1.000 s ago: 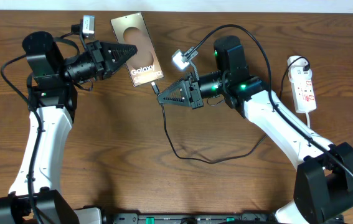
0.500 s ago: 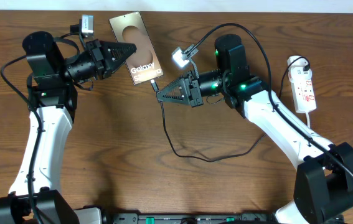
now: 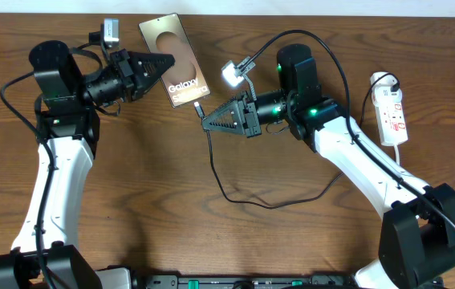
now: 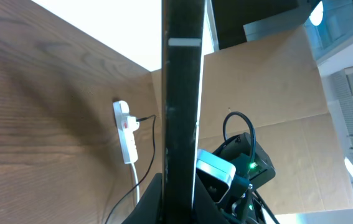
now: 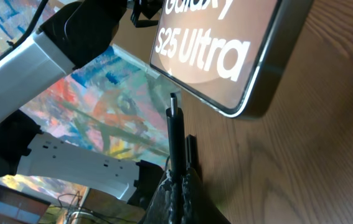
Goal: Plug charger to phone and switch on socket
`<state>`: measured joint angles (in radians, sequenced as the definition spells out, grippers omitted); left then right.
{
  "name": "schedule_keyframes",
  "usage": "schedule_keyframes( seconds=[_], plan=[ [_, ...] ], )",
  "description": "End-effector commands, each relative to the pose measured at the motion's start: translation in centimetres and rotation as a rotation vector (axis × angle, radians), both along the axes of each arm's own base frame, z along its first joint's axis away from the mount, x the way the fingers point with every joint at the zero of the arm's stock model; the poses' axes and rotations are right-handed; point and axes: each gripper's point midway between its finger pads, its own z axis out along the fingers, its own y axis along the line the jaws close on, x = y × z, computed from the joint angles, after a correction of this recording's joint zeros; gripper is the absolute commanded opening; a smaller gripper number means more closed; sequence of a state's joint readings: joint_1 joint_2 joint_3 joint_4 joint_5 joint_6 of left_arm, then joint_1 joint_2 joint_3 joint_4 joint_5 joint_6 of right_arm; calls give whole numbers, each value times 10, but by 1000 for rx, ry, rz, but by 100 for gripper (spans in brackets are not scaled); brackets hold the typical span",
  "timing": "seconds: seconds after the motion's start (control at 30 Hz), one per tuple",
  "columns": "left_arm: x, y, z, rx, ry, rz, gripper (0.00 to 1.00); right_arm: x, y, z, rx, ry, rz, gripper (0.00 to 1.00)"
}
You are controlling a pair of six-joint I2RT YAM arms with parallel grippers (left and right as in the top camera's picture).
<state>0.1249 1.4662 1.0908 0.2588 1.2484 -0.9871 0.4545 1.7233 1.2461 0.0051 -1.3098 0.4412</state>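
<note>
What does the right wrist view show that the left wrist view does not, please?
Only the right wrist view shows the charger plug, pinched in the right gripper with its jaws shut. The plug's tip is close to the bottom edge of the phone and not visibly inserted. The "S25 Ultra" lettering also shows only here. Only the left wrist view shows the socket lying on the table with its white cord, and the right arm beyond. Both show the phone, edge-on from the left wrist, and the wooden table.
</note>
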Motion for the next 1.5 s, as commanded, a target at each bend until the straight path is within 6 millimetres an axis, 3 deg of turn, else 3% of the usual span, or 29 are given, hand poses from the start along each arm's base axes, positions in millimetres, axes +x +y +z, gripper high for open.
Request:
schedule_keyframes(
  seconds=[0.0,1.47],
  plan=[
    [-3,-10,17,6,-50,-14,7,-3,4,0,-1,10,13,1],
    [-5,-14,24,10,-101,-33,7,15,-8,-2,-17,30,-57,1]
  ],
)
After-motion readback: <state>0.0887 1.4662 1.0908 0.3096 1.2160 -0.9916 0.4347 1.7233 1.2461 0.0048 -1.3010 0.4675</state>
